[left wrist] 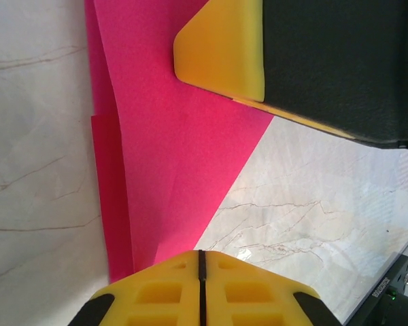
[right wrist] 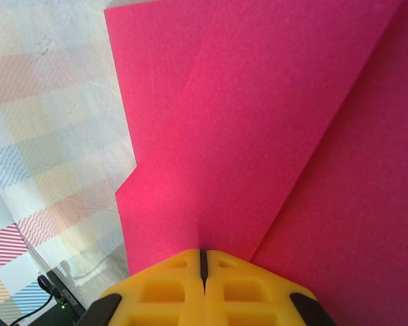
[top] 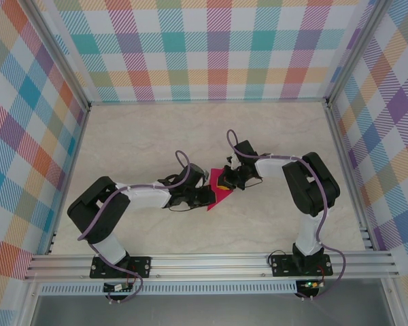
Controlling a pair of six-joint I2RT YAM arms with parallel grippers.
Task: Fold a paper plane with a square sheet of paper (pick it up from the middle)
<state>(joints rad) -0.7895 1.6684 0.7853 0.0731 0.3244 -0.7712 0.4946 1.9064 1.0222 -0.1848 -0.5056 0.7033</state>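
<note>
Table: pale marble top, plaid walls around.
Left arm: elbow swung out left, forearm reaching right toward mid-table.
Right arm: elbow out right, forearm reaching left.
Wrists meet at centre.
Left gripper: jaws pressed together, pinching paper's near edge.
Right gripper: jaws pressed together, pinching same sheet from other side.
Pink paper: mid-table between grippers, folded in layers, diagonal creases showing.

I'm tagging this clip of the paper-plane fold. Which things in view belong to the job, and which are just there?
Job in hand:
pink paper, partly folded
left gripper, shut on the paper
right gripper, shut on the paper

Just there:
marble table
checked walls
metal frame
</note>
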